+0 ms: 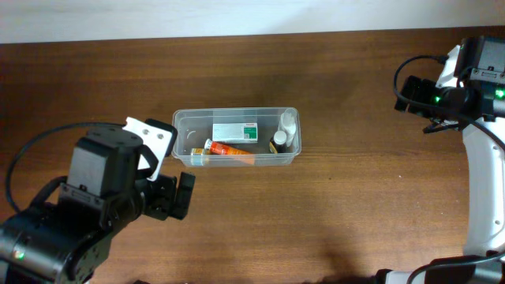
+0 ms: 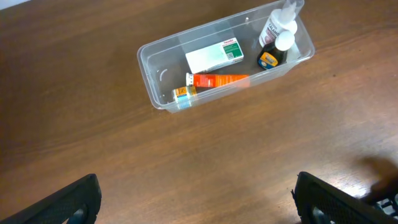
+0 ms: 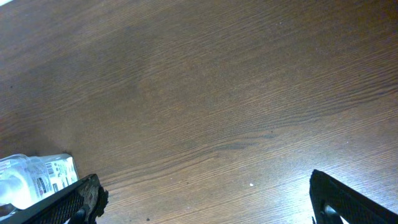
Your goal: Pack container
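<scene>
Looking down from overhead, the container [image 1: 234,111] sits open side up near the middle of the table [image 1: 355,213], a bit toward the far side. Its long axis runs straight left to right, parallel to the table's far edge. From the left wrist camera the same tub [image 2: 152,71] shows up on a diagonal, with 1 short end at the upper right of the frame. Inside it there's a white and green box [image 1: 235,131] and an orange tube [image 1: 231,149] lying lengthwise along the near wall. A white-capped bottle [image 1: 287,121] and a dark bottle [image 1: 279,140] are bunched at the right end. The left gripper [image 2: 196,202] hangs near the tub's left end, on the near side and not touching it. Its 2 fingers are spread wide with only bare wood between them. The right gripper [image 3: 205,202] is well off by the table's far right corner, also gaping wide and holding nothing. Some clear plastic with a printed label pokes into the lower left of its camera view, but I can't tell exactly what that is. The tabletop is dark brown wood with a fine grain, and a pale strip [image 1: 237,16] runs beyond the far edge.
</scene>
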Robot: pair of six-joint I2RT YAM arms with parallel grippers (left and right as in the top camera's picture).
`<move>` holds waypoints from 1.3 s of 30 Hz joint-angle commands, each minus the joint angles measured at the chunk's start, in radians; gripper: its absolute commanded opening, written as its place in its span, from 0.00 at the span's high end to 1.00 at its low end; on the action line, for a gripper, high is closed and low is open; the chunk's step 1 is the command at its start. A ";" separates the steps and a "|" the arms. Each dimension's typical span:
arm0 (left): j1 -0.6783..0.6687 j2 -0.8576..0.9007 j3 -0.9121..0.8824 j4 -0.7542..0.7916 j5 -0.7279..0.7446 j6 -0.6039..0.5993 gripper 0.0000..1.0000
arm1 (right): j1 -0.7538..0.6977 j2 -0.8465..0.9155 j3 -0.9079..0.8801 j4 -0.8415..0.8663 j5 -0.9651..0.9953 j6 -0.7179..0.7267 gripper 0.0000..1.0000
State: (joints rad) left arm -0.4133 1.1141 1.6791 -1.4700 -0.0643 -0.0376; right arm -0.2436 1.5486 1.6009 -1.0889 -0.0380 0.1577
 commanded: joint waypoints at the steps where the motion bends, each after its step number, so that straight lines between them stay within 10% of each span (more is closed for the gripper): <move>1: 0.019 -0.025 -0.086 0.049 -0.014 0.009 0.01 | -0.006 0.000 0.004 0.003 0.009 0.008 0.02; 21: 0.371 -0.730 -1.092 1.170 0.218 0.009 0.01 | -0.006 0.000 0.004 0.003 0.009 0.008 0.02; 39: 0.386 -0.914 -1.593 1.717 0.217 0.081 0.01 | -0.006 0.000 0.004 0.003 0.009 0.008 0.02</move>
State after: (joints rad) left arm -0.0319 0.2302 0.1478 0.2108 0.1368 0.0097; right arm -0.2436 1.5486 1.6009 -1.0889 -0.0376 0.1585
